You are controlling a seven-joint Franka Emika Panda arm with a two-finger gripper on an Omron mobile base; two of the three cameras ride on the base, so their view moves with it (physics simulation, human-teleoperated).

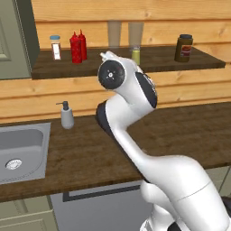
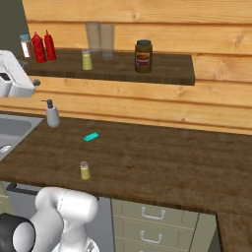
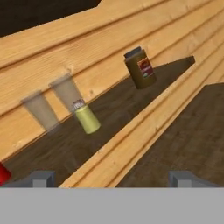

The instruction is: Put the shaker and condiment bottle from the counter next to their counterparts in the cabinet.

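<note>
A dark wooden bench (image 2: 162, 157) was seen under a wall of light planks (image 2: 147, 15). A grey sink (image 1: 22, 153) was set into the bench at the left, and a soap pump (image 2: 51, 114) stood beside it. The shaker (image 2: 85, 170) was left upright near the front edge of the bench, well apart from a small teal thing (image 2: 91, 137).

Above the bench, a dark shelf (image 2: 167, 74) was fixed to the planks, with a grey-green door (image 1: 9, 36) at its left end. On the shelf two red bottles (image 1: 77, 47) were stood touching, just beside a clear jar (image 1: 55, 47). A second shaker (image 3: 86, 117) was placed near two glasses (image 3: 54, 100), and a brown jar (image 2: 143, 56) stood further right.

The claw (image 3: 111, 178) was held open with nothing in it, its tips (image 3: 40, 178) well apart, close to the shelf.
</note>
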